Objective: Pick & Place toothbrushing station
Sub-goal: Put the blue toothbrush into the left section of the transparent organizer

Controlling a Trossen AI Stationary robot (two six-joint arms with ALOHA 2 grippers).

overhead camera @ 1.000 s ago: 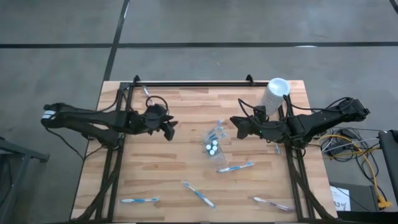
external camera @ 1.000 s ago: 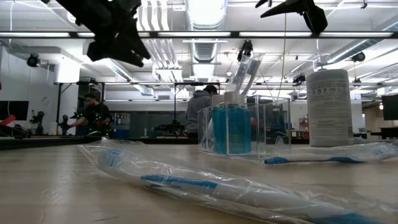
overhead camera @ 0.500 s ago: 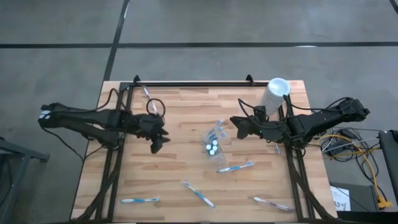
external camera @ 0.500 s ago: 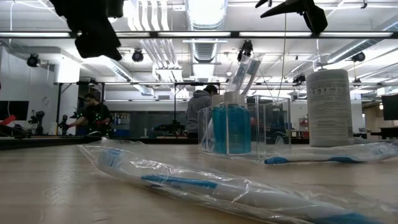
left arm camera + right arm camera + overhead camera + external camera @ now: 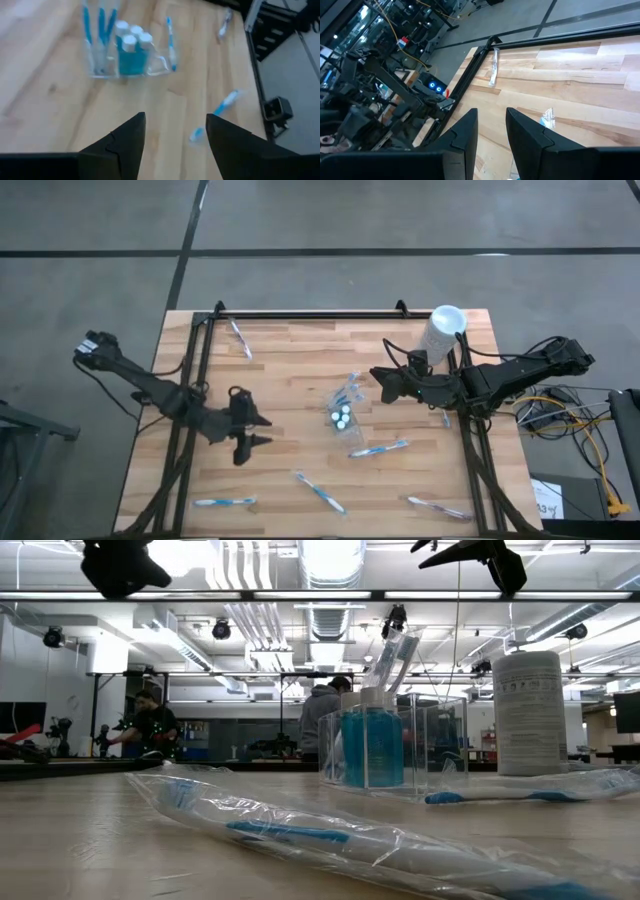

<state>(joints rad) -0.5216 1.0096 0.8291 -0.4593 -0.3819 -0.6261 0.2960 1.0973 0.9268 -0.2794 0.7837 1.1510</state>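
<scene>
The toothbrushing station, a clear container (image 5: 343, 412) holding blue white-capped tubes (image 5: 129, 50) and upright toothbrushes, stands at mid-table. Wrapped toothbrushes lie loose around it (image 5: 378, 449) (image 5: 320, 492) (image 5: 224, 501) (image 5: 438, 507) (image 5: 240, 338). My left gripper (image 5: 262, 431) hovers open and empty left of the container, pointing at it; its wrist view shows wood and the end of a blue-and-white toothbrush between the fingers (image 5: 175, 137). My right gripper (image 5: 378, 385) hangs open above the table just right of the container, nothing between its fingers (image 5: 492, 132).
A tall white cylinder (image 5: 442, 332) stands at the far right corner. A black rail (image 5: 310, 314) runs along the far edge. In the low view a wrapped toothbrush (image 5: 330, 840) lies close in front, and people stand in the room behind the table.
My left gripper has swung from beside the far-left part of the table toward the near edge, turning so that it points toward the container. My right arm has kept still, and nothing on the table has moved.
</scene>
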